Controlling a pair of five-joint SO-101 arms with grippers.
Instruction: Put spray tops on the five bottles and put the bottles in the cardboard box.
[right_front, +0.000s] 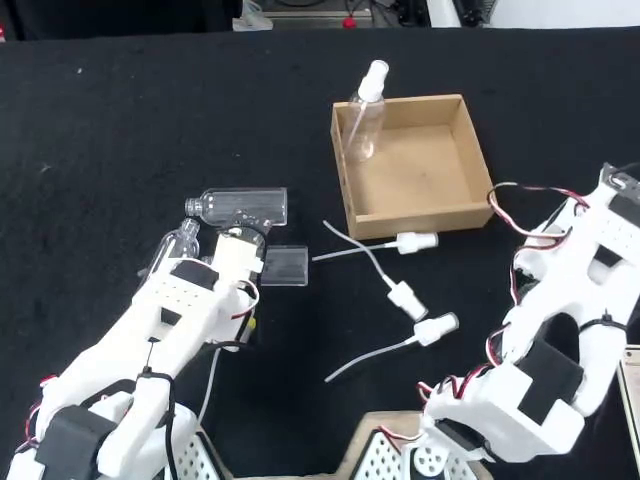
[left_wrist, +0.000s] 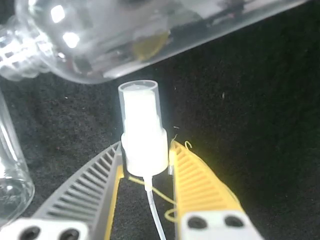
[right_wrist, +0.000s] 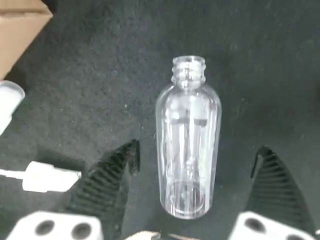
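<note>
One capped bottle (right_front: 366, 118) is seen in the cardboard box (right_front: 420, 170); the other bottles are bare.

The capped bottle, clear with a white top, is leaned in the far left corner of the shallow, open brown box. An uncapped clear bottle (right_front: 240, 207) is laid on its side to the left of the box, with a second bare bottle (right_front: 178, 243) just beside its neck. A third bare bottle (right_wrist: 188, 135) is laid flat on dark cloth. Three white spray tops with thin dip tubes (right_front: 417, 241) (right_front: 406, 297) (right_front: 436, 328) are scattered in front of the box. A fourth spray top (left_wrist: 144, 125) is gripped at its collar by the left gripper (left_wrist: 146, 146), near the side-lying bottle.
</note>
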